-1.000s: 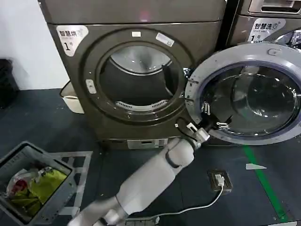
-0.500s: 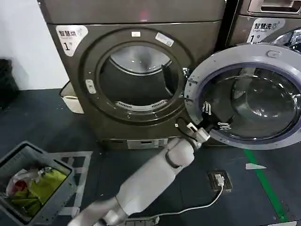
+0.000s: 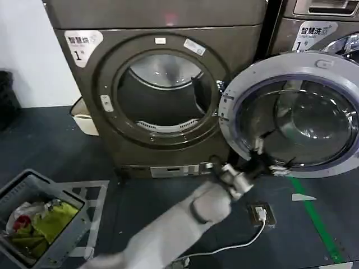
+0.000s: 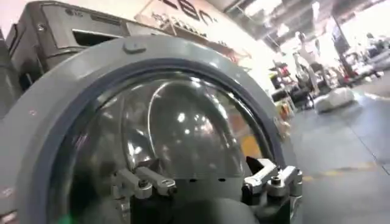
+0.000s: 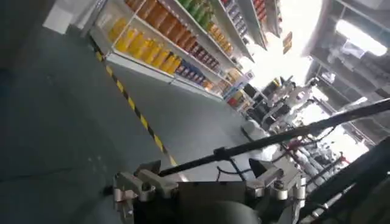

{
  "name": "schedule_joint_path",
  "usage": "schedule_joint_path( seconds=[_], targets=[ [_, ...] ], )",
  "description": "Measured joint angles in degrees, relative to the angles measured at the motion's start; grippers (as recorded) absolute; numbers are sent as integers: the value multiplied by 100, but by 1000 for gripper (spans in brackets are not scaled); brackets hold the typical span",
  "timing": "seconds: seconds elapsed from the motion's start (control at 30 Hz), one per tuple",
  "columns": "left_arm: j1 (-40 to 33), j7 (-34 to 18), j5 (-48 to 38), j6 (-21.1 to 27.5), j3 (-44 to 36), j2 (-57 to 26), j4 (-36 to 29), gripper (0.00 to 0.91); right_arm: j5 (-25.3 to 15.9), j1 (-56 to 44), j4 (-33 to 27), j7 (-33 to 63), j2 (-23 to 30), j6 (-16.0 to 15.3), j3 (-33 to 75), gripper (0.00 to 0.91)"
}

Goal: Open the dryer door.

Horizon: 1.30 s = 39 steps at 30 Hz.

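The brown dryer [image 3: 112,145] has its round drum mouth [image 3: 162,95] uncovered. The dryer door [image 3: 291,61], grey-rimmed with a glass bowl, is swung wide to the right on its hinge. My left gripper [image 3: 266,159] hangs at the door's lower left rim, open, with nothing between its fingers. In the left wrist view the door's rim [image 4: 67,91] and glass face my open left gripper [image 4: 204,179] at close range. My right gripper [image 5: 204,176] is open and empty, facing a grey floor and far shelves.
A grey laundry basket [image 3: 14,193] with clothes stands at the lower left. A floor socket [image 3: 262,214] with a white cable lies under the door. Green floor tape [image 3: 314,218] runs beside it. Another machine [image 3: 314,22] stands behind the door, and a white bin [image 3: 84,120] sits left of the dryer.
My left arm has dropped lower and moved to the right, carrying the open gripper from the door's inner left edge down to its lower rim. The door stays wide open.
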<state>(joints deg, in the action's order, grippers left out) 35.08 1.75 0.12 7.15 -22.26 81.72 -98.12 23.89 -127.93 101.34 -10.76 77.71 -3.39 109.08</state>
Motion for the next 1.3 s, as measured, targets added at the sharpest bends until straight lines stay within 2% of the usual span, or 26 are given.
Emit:
schedule_joint_path(
  seconds=[0.3,0.6,0.87,1.03,1.3],
  targets=[
    [484,206,-672,538,345,-1676,-1559,907,52,135,-25,-28,7,-35,-28,907],
    [1565,247,-1681,743,1480,-3376,-2756,907,109,248,108,-67,41,-98,-20,907],
    [2595,38,-2362,921,2779,-4674,-2819,907,154,317,107,-165,80,-84,26,907],
    [3105,-182,-2663,1278,3507,-5016,-2654,907,148,392,121,-214,127,-63,27,907],
    [4083,-414,-3474,2446,4753,-5016,-2438,907,129,501,41,-229,45,-49,-27,907]
  ],
)
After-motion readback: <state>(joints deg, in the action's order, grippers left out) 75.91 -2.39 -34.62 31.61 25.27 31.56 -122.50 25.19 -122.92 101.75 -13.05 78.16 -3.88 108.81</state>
